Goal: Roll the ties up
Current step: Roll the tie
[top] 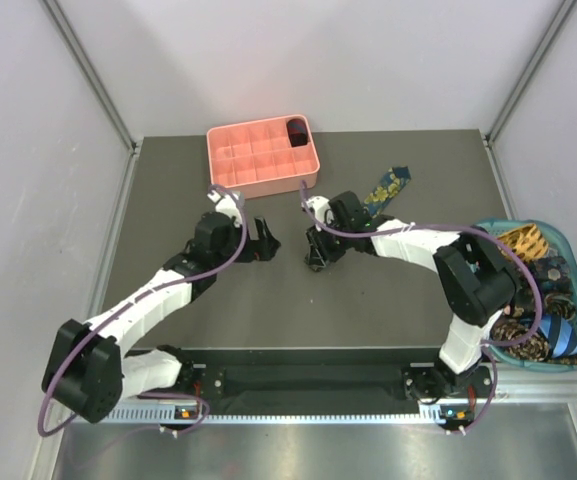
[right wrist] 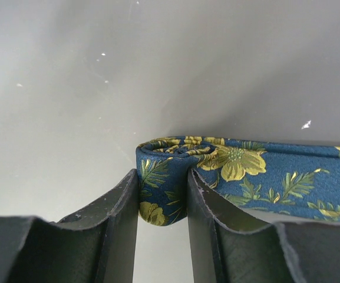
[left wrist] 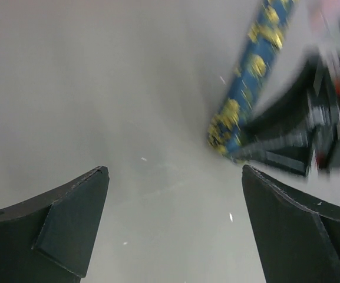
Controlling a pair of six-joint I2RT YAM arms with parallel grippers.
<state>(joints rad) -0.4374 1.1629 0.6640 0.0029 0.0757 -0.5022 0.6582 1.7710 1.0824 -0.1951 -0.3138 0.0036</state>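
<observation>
**A:** What's here, left to right?

**B:** The left gripper (top: 261, 240) hovers wide open, holding nothing. Just to its right, the right gripper (right wrist: 164, 183) is pinched partway closed on the rolled start of the navy floral tie (right wrist: 264, 171). The tie's loose length runs away beyond the fingers, flat on the bench (top: 388, 300).

**A:** How should it roll well?

**B:** I'd judge: hold the coil tight with its edges aligned, and let the free gripper steady the strip.

**A:** And the surroundings?

**B:** The bench is dark grey and matte, between pale walls. A pink tray (top: 263, 185) sits beyond both grippers, and one cell holds something dark, possibly a coil. A teal basket (top: 558, 232) of more ties (top: 533, 320) sits well to the right of the right gripper.
</observation>
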